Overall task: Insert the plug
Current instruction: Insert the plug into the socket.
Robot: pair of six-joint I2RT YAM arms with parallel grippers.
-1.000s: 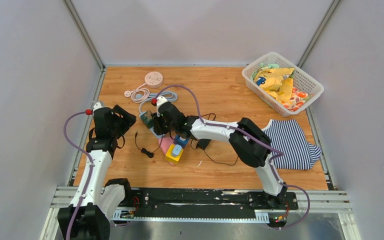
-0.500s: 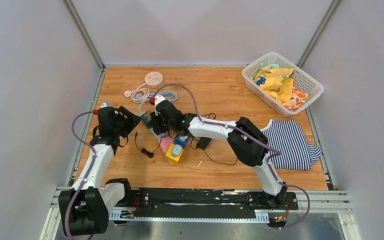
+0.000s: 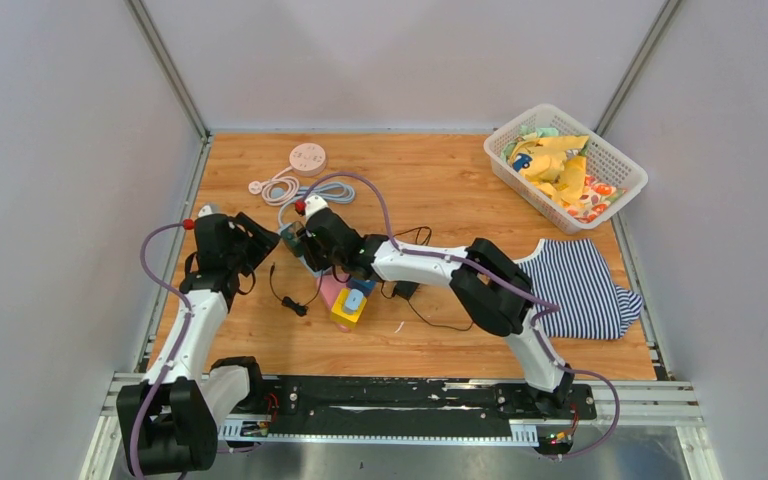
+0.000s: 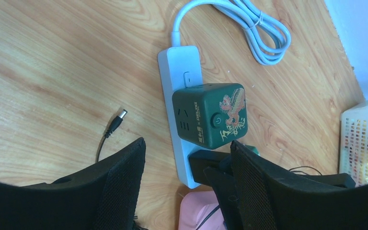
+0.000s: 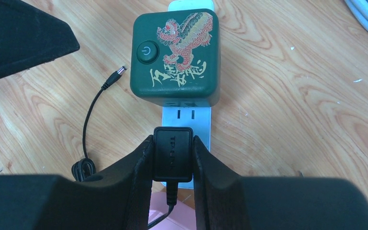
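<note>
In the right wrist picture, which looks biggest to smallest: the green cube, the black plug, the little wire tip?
1. green cube, clearly the largest
2. black plug
3. little wire tip, the smallest

wooden table (image 3: 440, 180), power strip (image 4: 177, 62), basket (image 3: 615, 200), striped shirt (image 3: 585, 285)

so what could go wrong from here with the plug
1. The black adapter, pinched in the right hand, sits close beside the green cube on the light blue power strip. A slight misalignment could jam it against the cube instead of seating it.
2. The left hand hovers open by the strip and is not gripping it, so a push may slide the strip.
</note>
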